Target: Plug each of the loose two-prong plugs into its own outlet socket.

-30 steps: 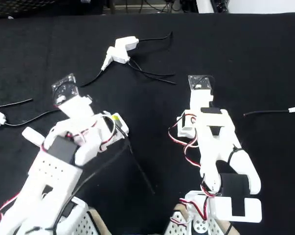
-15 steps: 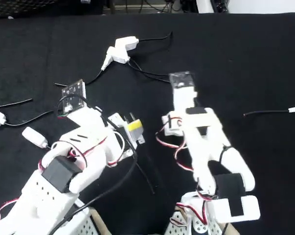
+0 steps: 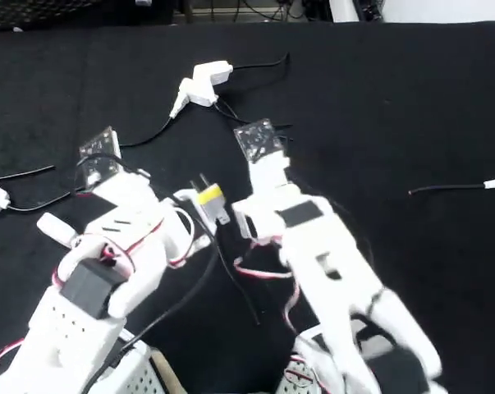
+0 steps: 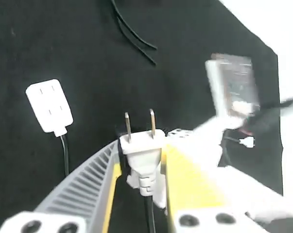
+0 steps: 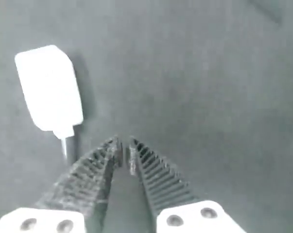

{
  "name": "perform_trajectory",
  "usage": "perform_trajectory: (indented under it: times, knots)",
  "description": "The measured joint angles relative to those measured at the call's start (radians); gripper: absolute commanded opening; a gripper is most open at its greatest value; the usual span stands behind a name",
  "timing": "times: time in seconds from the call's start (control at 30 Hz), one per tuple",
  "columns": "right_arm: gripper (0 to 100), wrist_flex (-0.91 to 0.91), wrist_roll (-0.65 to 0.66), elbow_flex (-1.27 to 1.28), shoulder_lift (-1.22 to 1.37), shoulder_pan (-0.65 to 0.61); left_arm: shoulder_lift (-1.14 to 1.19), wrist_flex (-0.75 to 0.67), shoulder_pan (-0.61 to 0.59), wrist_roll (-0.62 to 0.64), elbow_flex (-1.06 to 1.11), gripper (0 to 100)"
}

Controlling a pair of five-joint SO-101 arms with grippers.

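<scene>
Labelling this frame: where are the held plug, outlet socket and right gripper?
held plug (image 4: pixel 142 154): left wrist view, white body below prongs.
outlet socket (image 4: pixel 48 104): left wrist view, slotted face.
right gripper (image 5: pixel 123 148): right wrist view, midway between fingertips.

Fingertips of the right gripper (image 5: pixel 123 151) nearly touching, nothing between. White socket block (image 5: pixel 49 87) just beside, on dark table (image 5: pixel 214 73).
</scene>
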Motion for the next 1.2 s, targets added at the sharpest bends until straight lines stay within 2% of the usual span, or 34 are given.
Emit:
perform_trajectory:
  times: [0.23, 0.5, 0.8, 1.07, 1.2]
  knots:
    - [1.1, -0.173, 0.046, 0.218, -0.245, -0.063, -0.166, 0.031, 0.008, 0.0, 0.011, 3]
    - [1.1, -0.199, 0.064, 0.292, -0.391, -0.092, -0.315, 0.0, 0.038, 0.0, 0.127, 3]
    - [1.1, -0.255, 0.071, 0.422, -0.624, -0.094, -0.338, -0.005, 0.103, 0.002, 0.19, 3]
    - [1.1, -0.054, 0.071, 0.451, -1.016, -0.097, -0.338, -0.006, 0.132, 0.005, 0.199, 3]
    - [1.2, 0.032, 0.074, 0.483, -1.183, -0.147, -0.338, -0.006, 0.133, 0.0, 0.199, 3]
